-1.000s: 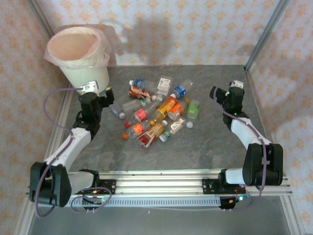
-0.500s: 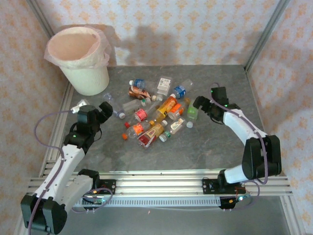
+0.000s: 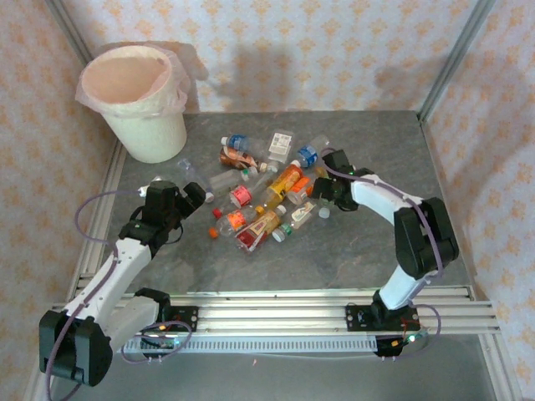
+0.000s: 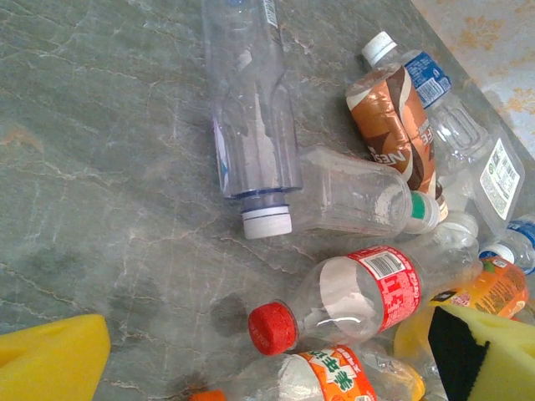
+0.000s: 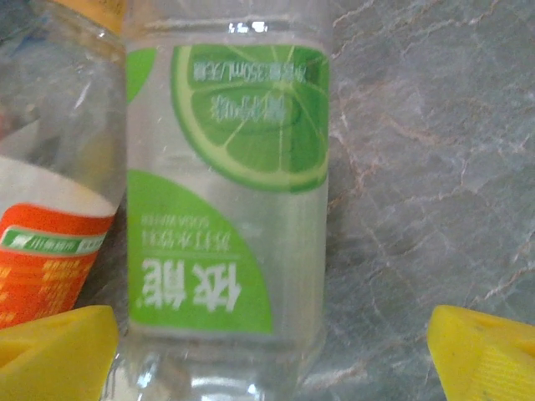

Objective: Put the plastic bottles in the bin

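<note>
Several plastic bottles (image 3: 267, 188) lie in a heap mid-table. The bin (image 3: 134, 92), white with a pink liner, stands at the far left corner. My left gripper (image 3: 196, 198) is open at the heap's left edge. In the left wrist view a red-capped, red-labelled bottle (image 4: 368, 292) and an orange-labelled one (image 4: 343, 376) lie between its yellow fingers (image 4: 50, 359). My right gripper (image 3: 330, 188) is open, low over the heap's right side. A green-labelled bottle (image 5: 226, 209) lies between its fingertips (image 5: 485, 351), close to the left one, with a gap on the right.
A clear white-capped bottle (image 4: 251, 134) and a crushed brown-labelled one (image 4: 393, 125) lie beyond the left gripper. An orange-labelled bottle (image 5: 42, 242) touches the green one's left side. Metal frame posts and patterned walls enclose the grey table (image 3: 376, 242); bare surface lies in front.
The left arm came away from the bin and dropped to the heap's left edge. The right arm swung in from the right and lowered around the green-labelled bottle.
</note>
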Controlling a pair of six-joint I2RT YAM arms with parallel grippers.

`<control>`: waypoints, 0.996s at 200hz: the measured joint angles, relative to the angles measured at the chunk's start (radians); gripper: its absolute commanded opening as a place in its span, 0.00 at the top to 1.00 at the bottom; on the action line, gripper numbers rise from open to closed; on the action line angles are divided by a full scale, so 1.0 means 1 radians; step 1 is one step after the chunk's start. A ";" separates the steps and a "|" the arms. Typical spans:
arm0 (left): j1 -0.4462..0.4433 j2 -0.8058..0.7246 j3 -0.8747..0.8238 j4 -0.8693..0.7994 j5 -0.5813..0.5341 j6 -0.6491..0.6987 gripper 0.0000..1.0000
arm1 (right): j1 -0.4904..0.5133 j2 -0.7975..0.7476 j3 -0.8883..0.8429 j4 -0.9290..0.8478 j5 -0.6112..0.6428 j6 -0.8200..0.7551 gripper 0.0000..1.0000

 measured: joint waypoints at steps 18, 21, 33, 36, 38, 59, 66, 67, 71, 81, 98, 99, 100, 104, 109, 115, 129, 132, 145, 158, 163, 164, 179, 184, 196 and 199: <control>0.000 0.005 0.000 0.004 0.003 0.000 0.00 | 0.000 0.034 0.021 0.002 0.022 0.000 0.15; 0.000 0.006 0.000 0.005 0.003 0.000 0.00 | 0.000 0.039 0.024 0.002 0.025 0.003 0.16; -0.005 0.012 0.000 0.008 0.005 0.000 0.00 | 0.000 0.057 0.028 0.012 0.034 0.004 0.19; -0.007 0.013 0.000 0.009 0.008 0.000 0.00 | 0.000 0.061 0.028 0.015 0.036 0.002 0.20; -0.007 0.014 0.000 0.010 0.010 0.000 0.00 | 0.000 0.063 0.028 0.016 0.036 0.005 0.21; -0.015 0.017 0.000 0.018 0.023 0.001 0.00 | 0.000 0.079 0.027 0.040 0.041 0.007 0.25; -0.018 0.018 0.000 0.022 0.026 0.001 0.00 | 0.000 0.079 0.023 0.054 0.043 0.008 0.27; -0.018 0.018 0.000 0.023 0.026 0.001 0.00 | 0.000 0.079 0.023 0.055 0.043 0.006 0.28; -0.019 0.018 0.000 0.026 0.027 0.001 0.00 | 0.000 0.079 0.021 0.063 0.046 0.005 0.30; -0.019 0.019 0.000 0.029 0.031 0.000 0.00 | 0.000 0.079 0.018 0.082 0.048 0.003 0.33; -0.024 0.021 0.002 0.037 0.041 0.000 0.00 | 0.000 0.083 0.011 0.111 0.051 -0.006 0.36; -0.025 0.022 0.002 0.037 0.042 0.000 0.00 | 0.000 0.084 0.011 0.113 0.051 -0.005 0.36; -0.026 0.023 0.003 0.037 0.044 0.000 0.00 | 0.000 0.084 0.010 0.114 0.052 -0.005 0.36; -0.026 0.027 0.006 0.037 0.048 0.000 0.00 | 0.000 0.084 0.009 0.120 0.055 -0.009 0.37; -0.026 0.032 0.012 0.039 0.054 0.000 0.00 | 0.000 0.084 0.007 0.126 0.058 -0.010 0.37; -0.031 0.041 0.019 0.044 0.060 -0.001 0.00 | 0.000 0.084 0.004 0.136 0.063 -0.012 0.39; -0.040 0.058 0.039 0.052 0.071 -0.001 0.00 | 0.000 0.083 -0.005 0.157 0.077 -0.018 0.41; -0.043 0.062 0.043 0.053 0.074 -0.001 0.00 | 0.000 0.081 -0.008 0.161 0.080 -0.020 0.41; -0.058 0.079 0.062 0.066 0.086 -0.002 0.00 | 0.001 0.063 -0.026 0.177 0.091 -0.027 0.42; -0.072 0.103 0.085 0.082 0.107 -0.006 0.00 | 0.001 0.023 -0.053 0.185 0.097 -0.037 0.42; -0.077 0.112 0.095 0.083 0.114 -0.008 0.00 | 0.001 -0.003 -0.067 0.191 0.096 -0.041 0.43; -0.078 0.114 0.097 0.083 0.115 -0.008 0.00 | 0.001 -0.007 -0.069 0.193 0.096 -0.042 0.43; -0.096 0.155 0.146 0.089 0.148 -0.021 0.00 | 0.001 -0.111 -0.116 0.225 0.082 -0.064 0.47; -0.104 0.169 0.166 0.093 0.161 -0.024 0.00 | 0.001 -0.156 -0.127 0.238 0.068 -0.077 0.48; -0.128 0.199 0.214 0.101 0.186 -0.027 0.00 | 0.001 -0.259 -0.140 0.279 0.019 -0.100 0.48; -0.135 0.208 0.228 0.101 0.190 -0.027 0.00 | 0.001 -0.278 -0.140 0.290 0.005 -0.105 0.48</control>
